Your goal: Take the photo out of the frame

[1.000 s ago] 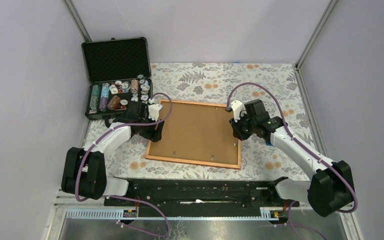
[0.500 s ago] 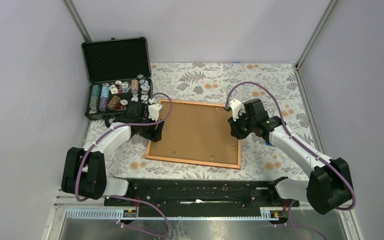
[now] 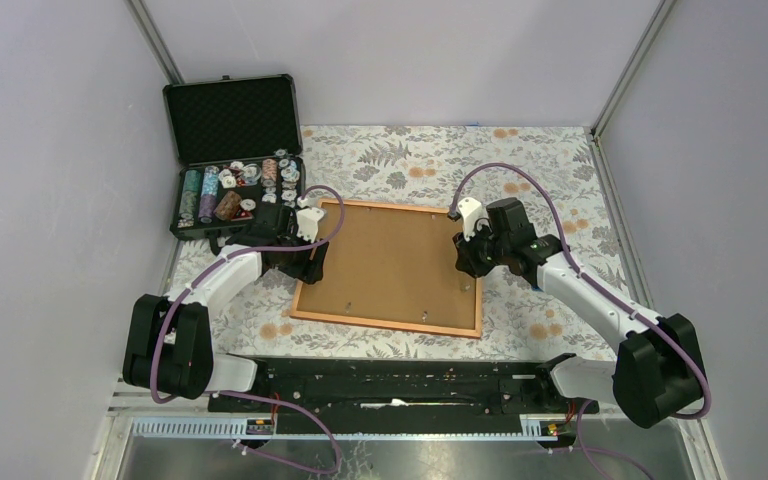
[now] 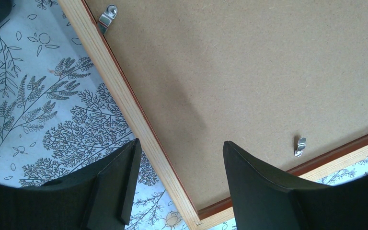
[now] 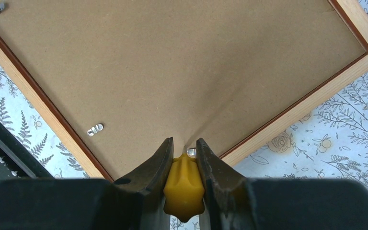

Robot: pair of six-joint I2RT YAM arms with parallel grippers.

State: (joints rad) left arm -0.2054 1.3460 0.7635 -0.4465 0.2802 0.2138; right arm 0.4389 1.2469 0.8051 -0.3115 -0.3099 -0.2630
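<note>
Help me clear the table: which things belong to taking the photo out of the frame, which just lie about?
Job: frame, face down; its backing board; metal clips; left gripper; right gripper with yellow piece.
Lying about: black case; poker chips in it; floral cloth.

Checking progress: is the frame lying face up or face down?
Face down: the frame shows its brown back board and metal clips upward.

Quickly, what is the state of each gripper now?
Left gripper: open, over the frame edge, holding nothing.
Right gripper: shut on a yellow piece.
</note>
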